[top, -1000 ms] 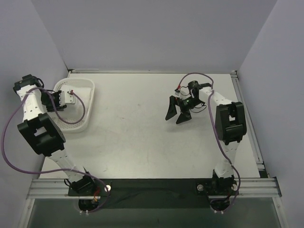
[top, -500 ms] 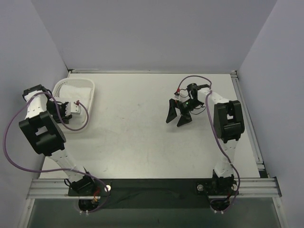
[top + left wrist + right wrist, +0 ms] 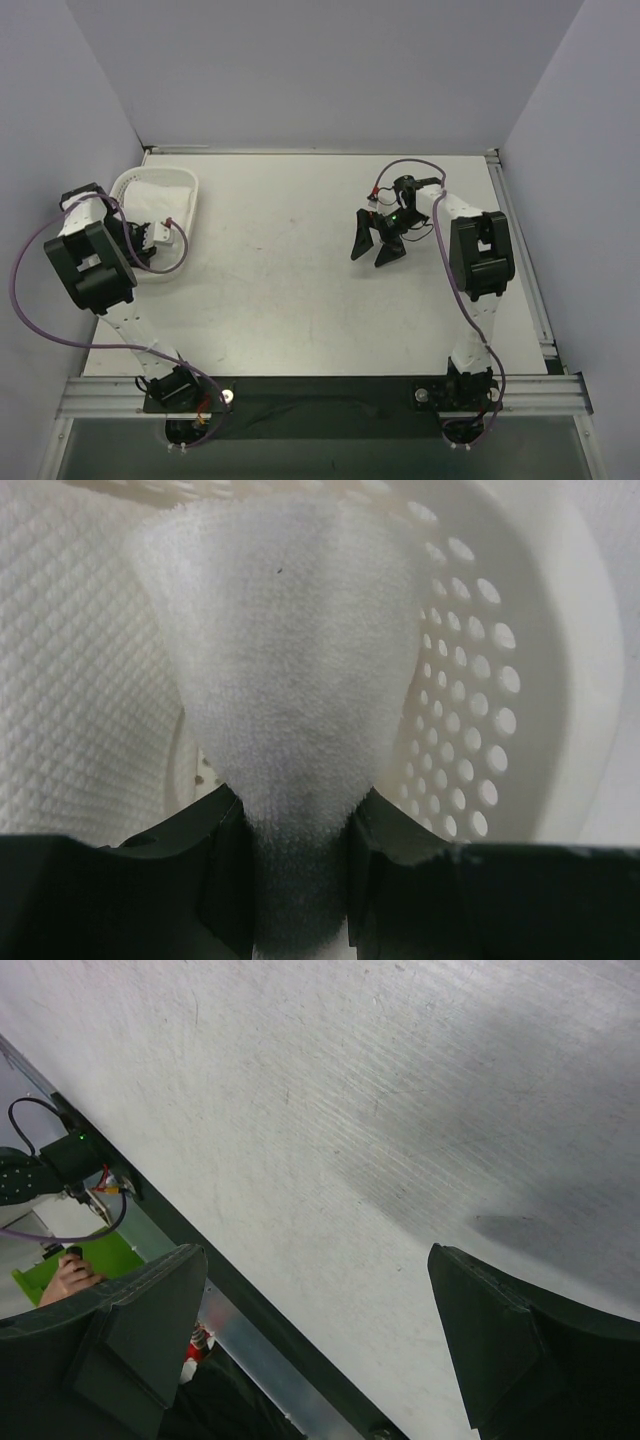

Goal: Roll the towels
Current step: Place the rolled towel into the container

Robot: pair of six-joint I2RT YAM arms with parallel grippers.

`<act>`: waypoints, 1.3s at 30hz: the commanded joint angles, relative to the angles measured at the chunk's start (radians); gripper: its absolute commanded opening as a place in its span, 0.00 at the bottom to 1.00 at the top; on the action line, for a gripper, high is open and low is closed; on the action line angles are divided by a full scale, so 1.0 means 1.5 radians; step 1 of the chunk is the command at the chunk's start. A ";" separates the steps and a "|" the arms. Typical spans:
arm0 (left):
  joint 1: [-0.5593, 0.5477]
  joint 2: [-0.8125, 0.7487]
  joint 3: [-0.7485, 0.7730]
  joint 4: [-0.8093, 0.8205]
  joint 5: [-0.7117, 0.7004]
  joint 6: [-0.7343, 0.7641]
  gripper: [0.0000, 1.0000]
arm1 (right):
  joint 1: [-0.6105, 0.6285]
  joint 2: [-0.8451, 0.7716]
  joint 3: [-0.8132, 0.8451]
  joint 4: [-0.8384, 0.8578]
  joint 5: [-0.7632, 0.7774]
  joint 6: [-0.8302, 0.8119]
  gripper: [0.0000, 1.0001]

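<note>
A white terry towel (image 3: 285, 660) rises in a pinched cone out of the white lattice basket (image 3: 480, 680). My left gripper (image 3: 297, 825) is shut on its lower end, with cloth filling the gap between the fingers. From above, the left gripper (image 3: 143, 240) sits at the basket's near left side, and white towel (image 3: 152, 192) shows inside the basket (image 3: 190, 205). My right gripper (image 3: 375, 240) hovers open over the bare table at the right. In the right wrist view, the right gripper (image 3: 315, 1260) holds nothing.
More white cloth with a diamond weave (image 3: 80, 660) lies in the basket left of the held towel. The left wall stands close beside the left arm (image 3: 85, 265). The table's near edge and metal rail (image 3: 240, 1330) show at the lower left of the right wrist view.
The left wrist has drawn back toward the near edge of the basket, still gripping the towel. The right gripper has barely shifted.
</note>
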 commanded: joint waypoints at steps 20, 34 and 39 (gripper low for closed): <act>-0.012 -0.053 0.042 -0.065 -0.023 0.311 0.93 | 0.002 -0.011 0.016 -0.050 0.008 -0.032 1.00; -0.015 -0.150 0.117 -0.118 0.045 0.227 0.67 | -0.009 -0.016 0.035 -0.063 -0.035 -0.040 1.00; -0.071 -0.165 0.236 -0.126 0.119 -0.085 0.91 | -0.031 -0.056 0.028 -0.063 -0.042 -0.051 1.00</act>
